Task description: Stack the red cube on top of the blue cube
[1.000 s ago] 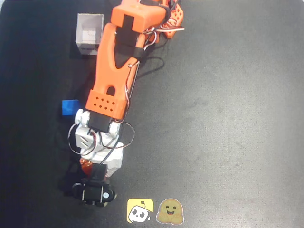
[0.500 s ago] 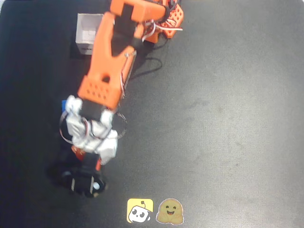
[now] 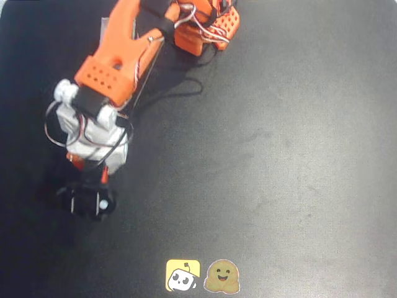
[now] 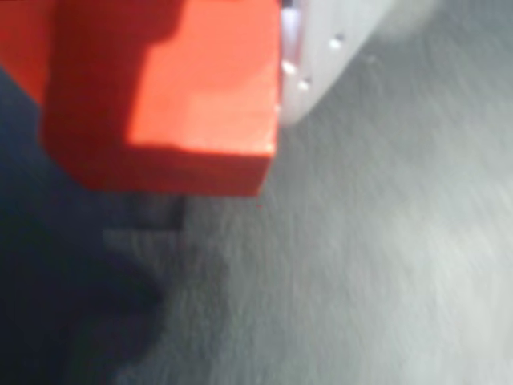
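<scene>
In the wrist view the red cube [image 4: 172, 88] looms large at the upper left, off the blurred dark tabletop, with a white finger [image 4: 329, 48] against its right side. From overhead, my gripper [image 3: 90, 171] hangs over the left part of the black table, below the white wrist body [image 3: 93, 133], shut on the red cube; only small red-orange bits show there. The blue cube is hidden under the arm.
The orange arm [image 3: 118, 49] reaches from its base [image 3: 205, 25] at the top down to the left, covering most of a white box whose edge [image 3: 102, 28] peeks out. Two stickers, yellow [image 3: 182, 275] and brown [image 3: 222, 276], lie at the bottom edge.
The arm has swung up and to the left, carrying the gripper from near the bottom edge towards the left middle. The blue cube, seen a second ago, is now covered by the arm.
</scene>
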